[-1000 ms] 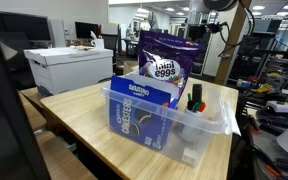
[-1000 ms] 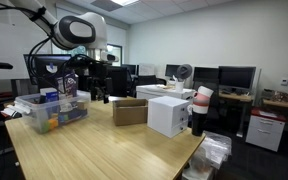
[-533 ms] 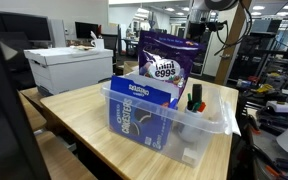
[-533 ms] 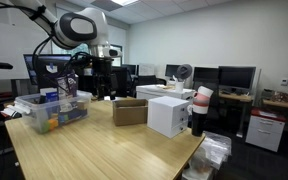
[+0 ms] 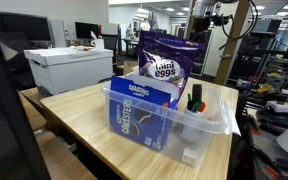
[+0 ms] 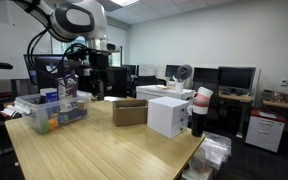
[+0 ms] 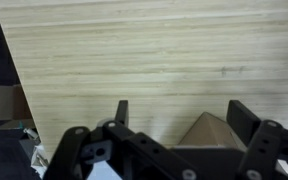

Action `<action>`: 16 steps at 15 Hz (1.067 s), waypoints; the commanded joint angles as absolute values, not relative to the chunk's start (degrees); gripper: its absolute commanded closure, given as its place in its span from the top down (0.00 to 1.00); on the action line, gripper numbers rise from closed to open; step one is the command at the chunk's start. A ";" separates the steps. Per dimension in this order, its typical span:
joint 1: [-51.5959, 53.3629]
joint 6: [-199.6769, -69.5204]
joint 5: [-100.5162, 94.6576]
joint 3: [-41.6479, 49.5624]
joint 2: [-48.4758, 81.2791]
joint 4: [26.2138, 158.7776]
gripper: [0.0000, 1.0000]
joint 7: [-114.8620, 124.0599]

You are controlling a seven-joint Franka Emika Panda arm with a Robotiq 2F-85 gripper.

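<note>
In an exterior view, the tool (image 5: 214, 14) hung high beyond the clear bin (image 5: 206, 125). In an exterior view, the tool (image 6: 94, 46) stood well above the worktop (image 6: 104, 150), with the cardboard box (image 6: 130, 111) below it, off toward the white box (image 6: 167, 115). In the wrist view, the tool (image 7: 184, 118) was released and empty, and a corner of the cardboard box (image 7: 208, 130) lay between its jaws, far beneath.

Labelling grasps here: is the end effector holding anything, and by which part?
Nothing is held; the end effector is open, its fingers apart above the wooden table.
</note>
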State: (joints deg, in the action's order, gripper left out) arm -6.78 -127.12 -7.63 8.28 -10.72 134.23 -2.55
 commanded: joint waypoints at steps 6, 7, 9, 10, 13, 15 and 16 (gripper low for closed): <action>-7.64 -126.28 -7.51 8.87 -21.03 136.23 1.00 -3.77; -7.83 -126.83 -7.92 8.97 -21.82 136.40 1.00 -3.41; -8.19 -127.48 -8.01 9.34 -23.21 136.50 1.00 -3.07; -8.38 -127.61 -7.97 9.45 -23.47 136.47 1.00 -3.03; -8.56 -127.67 -8.02 9.63 -23.83 136.45 1.00 -2.97; -8.56 -127.66 -8.01 9.67 -23.84 136.44 1.00 -2.96; -8.62 -127.66 -8.08 9.65 -23.66 136.38 1.00 -2.77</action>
State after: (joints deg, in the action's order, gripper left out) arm -7.48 -126.31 -7.68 10.22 -22.27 134.57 -2.66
